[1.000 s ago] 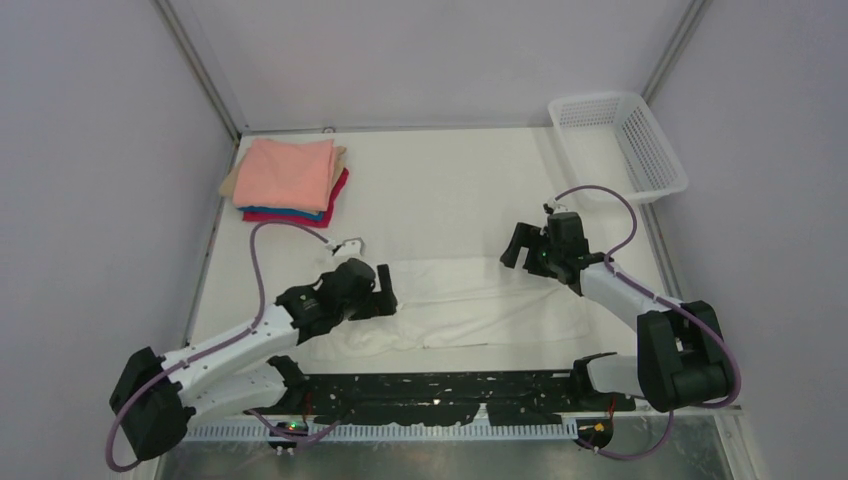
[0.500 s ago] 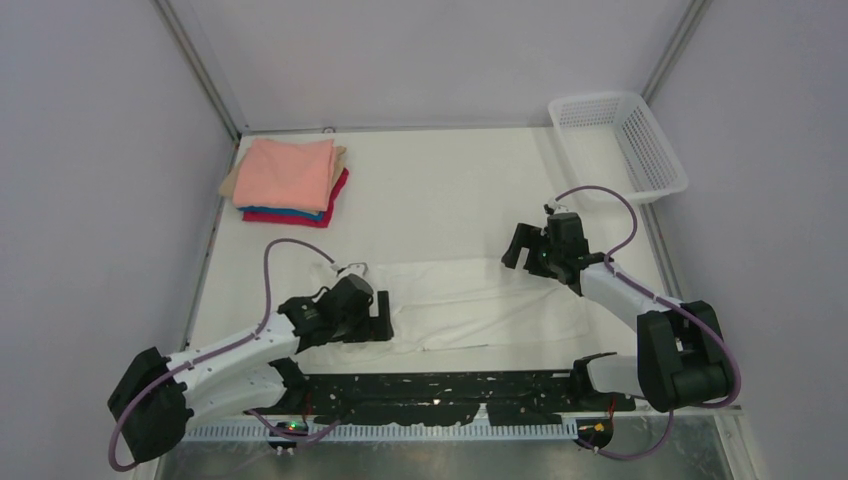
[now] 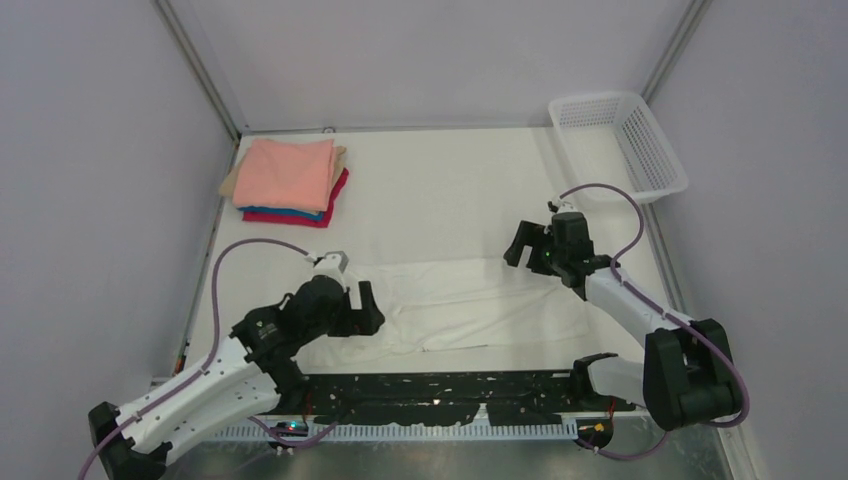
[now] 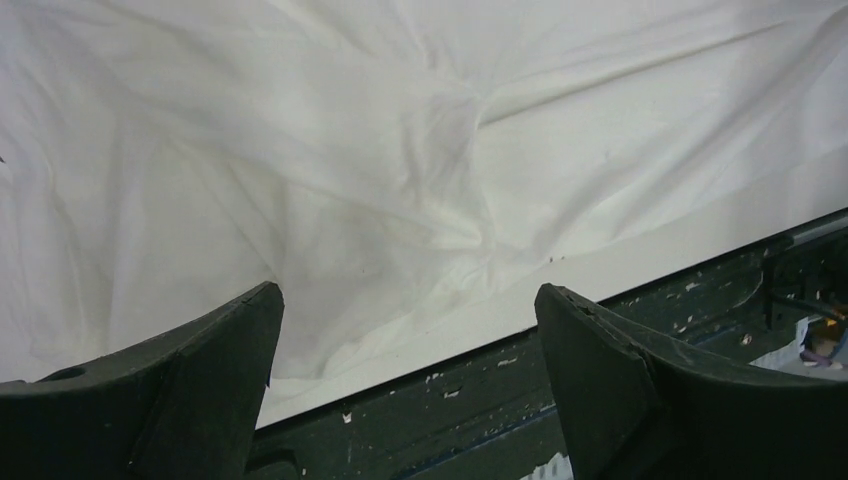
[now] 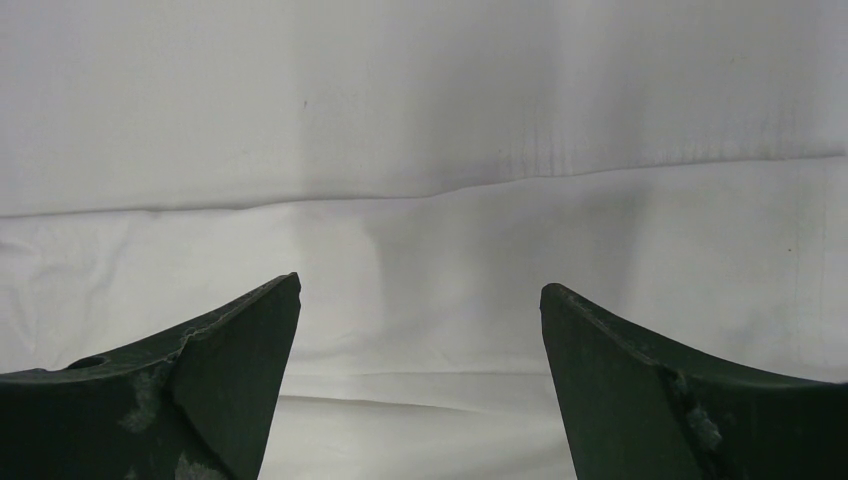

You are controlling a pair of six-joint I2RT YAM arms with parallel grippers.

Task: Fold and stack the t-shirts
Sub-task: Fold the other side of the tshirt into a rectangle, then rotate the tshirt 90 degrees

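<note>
A white t-shirt (image 3: 470, 305) lies partly folded as a long flat strip across the near middle of the table; no print shows on it. My left gripper (image 3: 372, 308) is open and empty over its left end, near the table's front edge; the wrist view shows wrinkled white cloth (image 4: 400, 180) between the jaws. My right gripper (image 3: 522, 250) is open and empty above the shirt's far right edge, with smooth white cloth (image 5: 420, 250) below it. A stack of folded t-shirts (image 3: 288, 178), salmon-pink on top over beige, blue and crimson, sits at the back left.
A white plastic mesh basket (image 3: 618, 143) stands at the back right corner. A dark chipped rail (image 3: 450, 392) runs along the table's front edge and shows in the left wrist view (image 4: 640, 340). Grey walls enclose the table on three sides.
My left arm has drawn back toward the front left, its gripper sliding off the shirt's left end. The shirt's near left part lies flatter. The right gripper barely moved.
</note>
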